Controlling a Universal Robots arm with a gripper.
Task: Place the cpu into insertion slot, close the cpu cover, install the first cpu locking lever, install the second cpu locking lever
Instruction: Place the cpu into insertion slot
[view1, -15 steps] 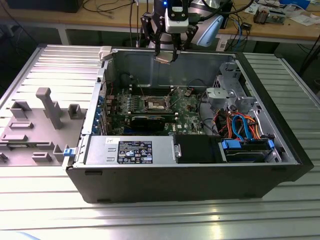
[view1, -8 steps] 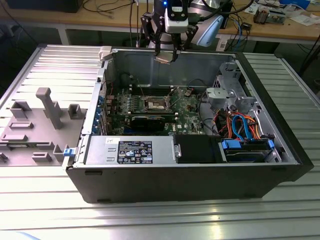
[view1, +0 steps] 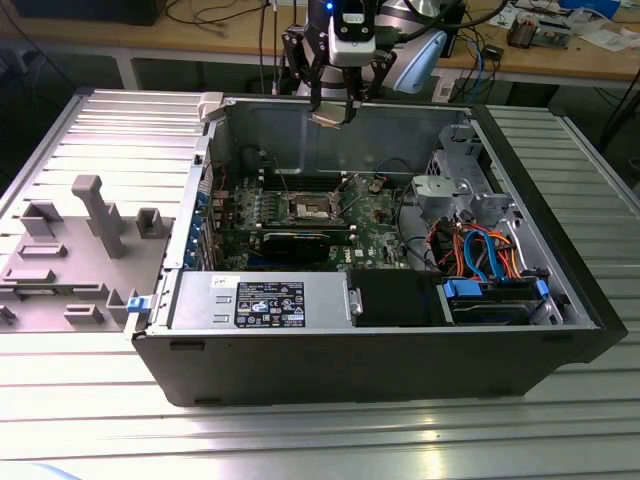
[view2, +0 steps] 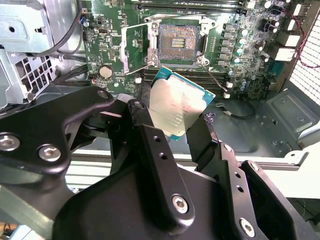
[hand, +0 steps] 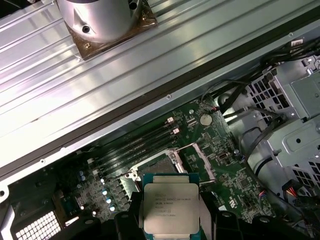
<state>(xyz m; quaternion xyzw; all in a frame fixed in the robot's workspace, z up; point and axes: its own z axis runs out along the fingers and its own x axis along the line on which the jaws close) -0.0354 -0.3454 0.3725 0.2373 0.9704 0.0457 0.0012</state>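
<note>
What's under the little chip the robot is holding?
Below the cpu, held in the gripper, lies the motherboard with its open socket. In the first wrist view the cpu hides part of that socket.

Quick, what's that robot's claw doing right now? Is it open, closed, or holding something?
Gripper: fingers shut on the cpu, which it holds in the air, not yet in the socket.

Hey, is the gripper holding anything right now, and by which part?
Yes. The gripper holds the cpu, pinched between its fingers by two opposite side edges.
</note>
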